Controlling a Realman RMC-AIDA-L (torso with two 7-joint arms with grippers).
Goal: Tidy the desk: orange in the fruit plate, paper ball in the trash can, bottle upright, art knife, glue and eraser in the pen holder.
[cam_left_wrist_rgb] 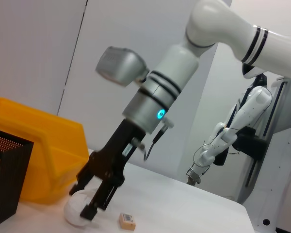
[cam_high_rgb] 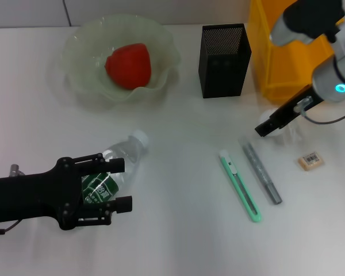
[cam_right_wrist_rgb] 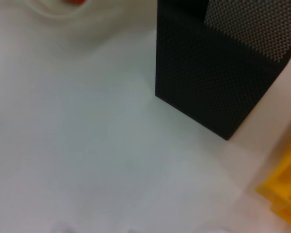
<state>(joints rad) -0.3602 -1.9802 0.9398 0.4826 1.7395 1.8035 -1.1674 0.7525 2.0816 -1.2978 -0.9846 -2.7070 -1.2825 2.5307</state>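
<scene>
White surface (cam_high_rgb: pixel 178 241): green-label bottle (cam_high_rgb: pixel 112 167) beneath open left claw (cam_high_rgb: pixel 118 184); orange (cam_high_rgb: pixel 128 65) in fruit plate (cam_high_rgb: pixel 80 80); right claw (cam_left_wrist_rgb: pixel 94 196) open around paper ball (cam_left_wrist_rgb: pixel 76 209).

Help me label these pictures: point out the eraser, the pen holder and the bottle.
eraser (cam_high_rgb: pixel 310 160), head view, its top face.
pen holder (cam_high_rgb: pixel 225 68), head view, its front wall.
bottle (cam_high_rgb: pixel 128 150), head view, its clear shoulder.

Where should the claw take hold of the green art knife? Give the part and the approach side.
Grip the art knife mid-body, coming straight down from above. It lies flat on the table, long and thin, so close across its narrow width. The glue stick lies close alongside on the robot's right, which probably leaves little room on that side.
</scene>
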